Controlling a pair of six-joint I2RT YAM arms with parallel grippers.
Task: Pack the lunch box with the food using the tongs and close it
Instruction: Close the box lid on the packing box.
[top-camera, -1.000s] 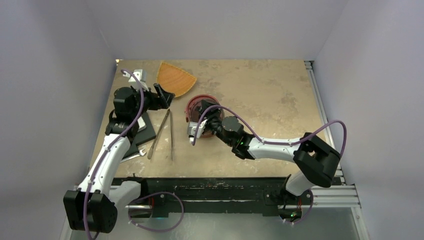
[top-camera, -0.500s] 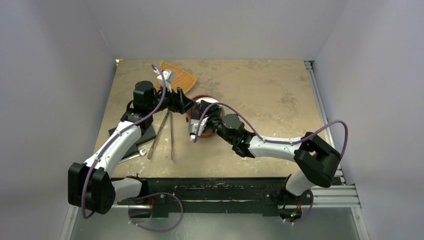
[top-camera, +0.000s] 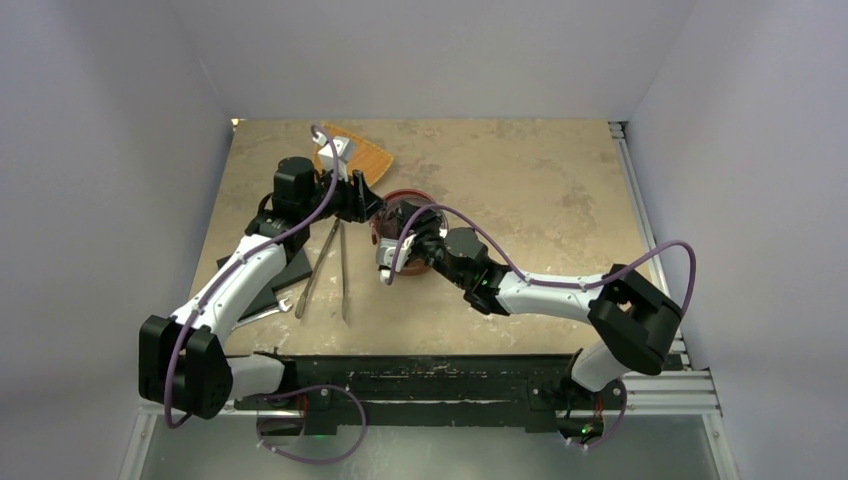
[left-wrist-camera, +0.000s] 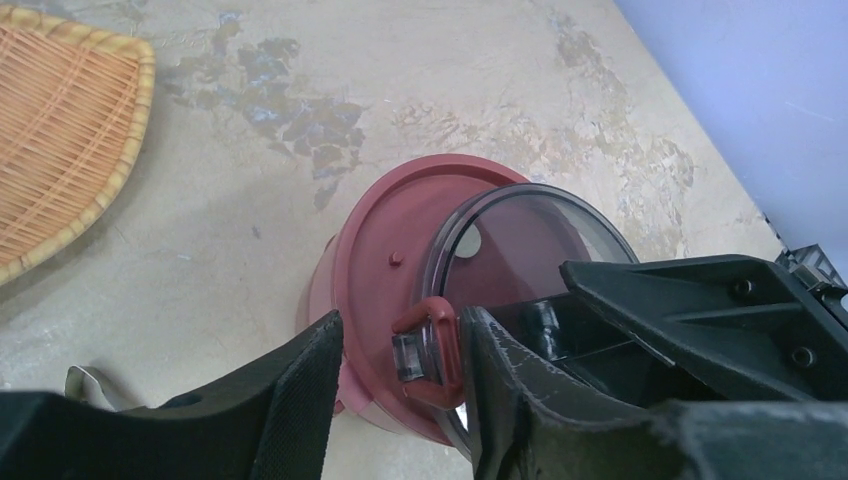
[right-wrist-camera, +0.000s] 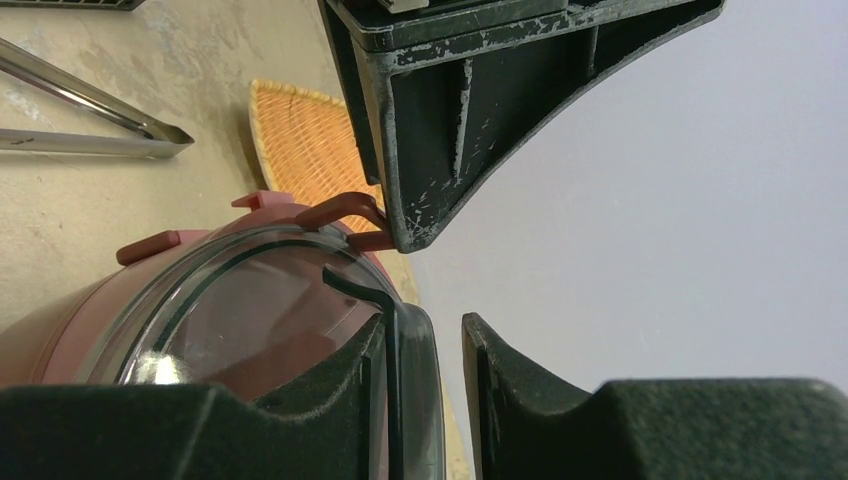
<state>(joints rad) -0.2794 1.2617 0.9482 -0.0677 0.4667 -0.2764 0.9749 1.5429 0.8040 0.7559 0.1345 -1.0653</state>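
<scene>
The round dark-red lunch box (left-wrist-camera: 372, 250) stands left of centre on the mottled beige surface (top-camera: 530, 190). The woven orange fan-shaped tray (left-wrist-camera: 60, 150) lies just beyond it to the far left. The smoky clear top lid (left-wrist-camera: 525, 235) sits tilted over the box's flat dark-red disc. The left end effector (left-wrist-camera: 402, 330) is part-open, its fingers straddling the dark-red side clip (left-wrist-camera: 428, 345) with a gap on one side. The right end effector (right-wrist-camera: 425, 325) is narrow, with the clear lid's rim between its fingers and a gap beside one. The long silvery metal tongs (right-wrist-camera: 80, 143) lie on the surface left of the box, untouched.
</scene>
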